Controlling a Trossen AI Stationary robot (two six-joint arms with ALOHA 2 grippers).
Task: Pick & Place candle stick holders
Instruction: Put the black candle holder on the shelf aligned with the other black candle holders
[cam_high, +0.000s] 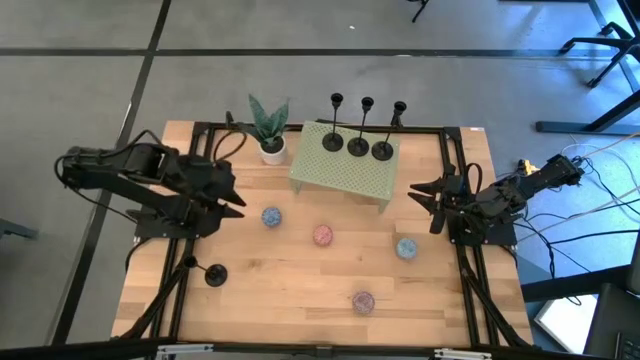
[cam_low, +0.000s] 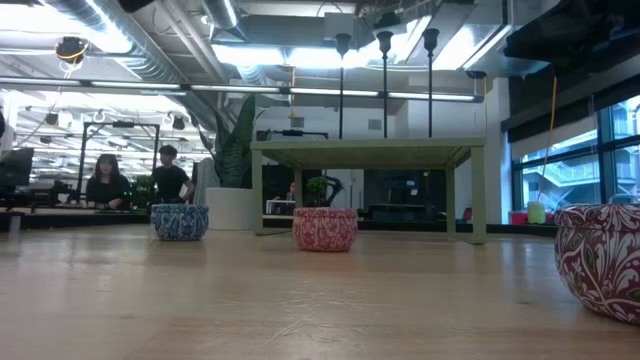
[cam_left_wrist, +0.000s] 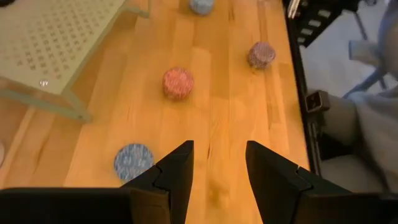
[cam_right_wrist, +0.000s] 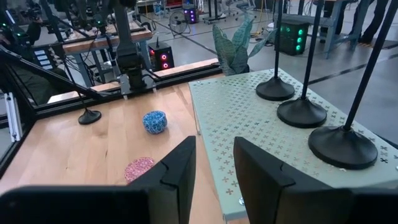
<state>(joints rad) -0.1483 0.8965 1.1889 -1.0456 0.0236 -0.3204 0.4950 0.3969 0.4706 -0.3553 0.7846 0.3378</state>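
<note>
Three holders (cam_high: 358, 146) sit on the green stand (cam_high: 345, 175), the fourth (cam_high: 215, 274) on the table near the left gripper (cam_high: 232, 199). Both grippers, right gripper (cam_high: 420, 192) too, narrowly parted, empty. Thin stem, easy to tip.

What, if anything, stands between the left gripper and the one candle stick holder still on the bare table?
Nothing visible does. The lone candle stick holder stands on the table near the left arm's base, with bare wood between it and the left gripper. The blue tin lies to the gripper's other side, out of that path.
</note>
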